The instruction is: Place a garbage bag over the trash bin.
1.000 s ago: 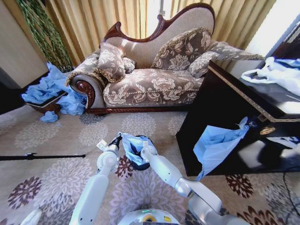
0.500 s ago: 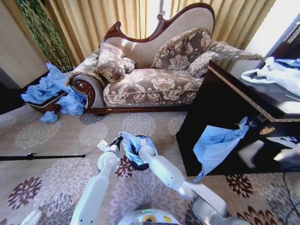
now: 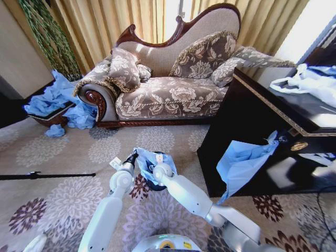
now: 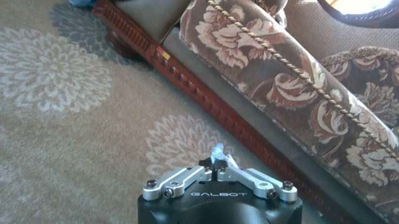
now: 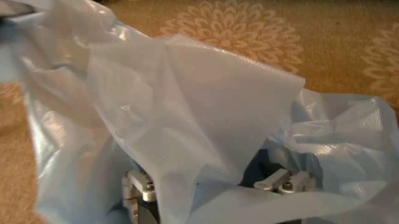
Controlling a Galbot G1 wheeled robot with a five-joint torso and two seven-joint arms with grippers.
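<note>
The trash bin [image 3: 153, 184] stands on the carpet just ahead of me, its black side showing under the light-blue garbage bag [image 3: 145, 157] that covers its top. My left gripper [image 3: 131, 156] is at the bag's left edge and is shut on a sliver of the plastic [image 4: 217, 150]. My right gripper [image 3: 153, 167] reaches down into the bag above the bin. In the right wrist view the garbage bag [image 5: 187, 107] drapes over that gripper and hides its front.
A floral sofa [image 3: 168, 94] stands behind the bin. A black cabinet [image 3: 252, 121] on the right carries a hanging blue bag [image 3: 241, 163] and a white plastic bag [image 3: 310, 81]. A heap of blue bags [image 3: 52, 100] lies far left. A black rod [image 3: 42, 175] rests on the carpet.
My right arm has moved up over the bin, and its gripper has opened. The left gripper holds the same spot.
</note>
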